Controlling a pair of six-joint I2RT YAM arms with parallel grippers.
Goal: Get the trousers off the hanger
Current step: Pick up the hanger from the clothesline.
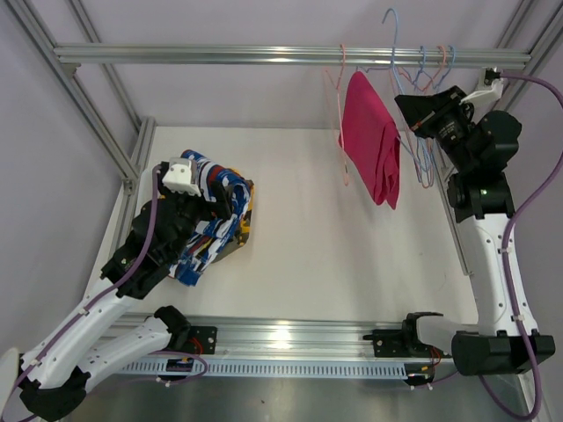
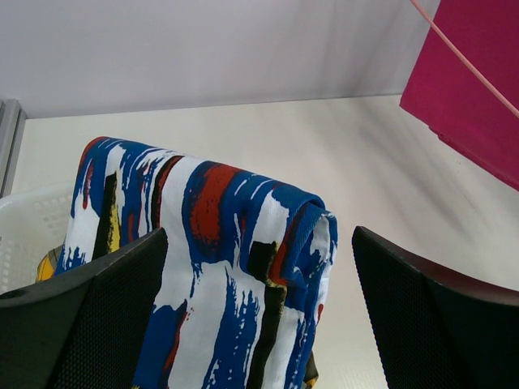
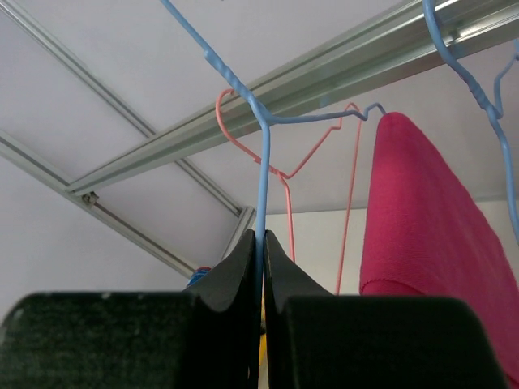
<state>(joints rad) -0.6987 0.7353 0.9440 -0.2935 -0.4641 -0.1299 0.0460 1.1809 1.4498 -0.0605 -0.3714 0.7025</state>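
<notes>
My left arm (image 1: 145,246) is hiding what is lying beneath the blue-red-white trousers (image 1: 201,251): only yellow slivers (image 2: 47,266) are showing, perhaps two garments. The magenta trousers (image 2: 470,89) are running off my left wrist view.

There was 1 pink trousers (image 1: 369,141) hanging and 1 blue-red-white pair (image 1: 211,220) atop a pile (image 1: 239,230), rest uncountable. Approx. 5 wire hangers (image 3: 264,178). 2 arms: left arm (image 1: 114,299), right arm (image 1: 497,264).

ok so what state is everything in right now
pink trousers, hanging up, not yet removed
patterned trousers, already down, lying at the table's left side
blue hanger, wire clamped by right end effector
left end effector, open, straddling patterned trousers
right end effector, shut on blue hanger
</notes>
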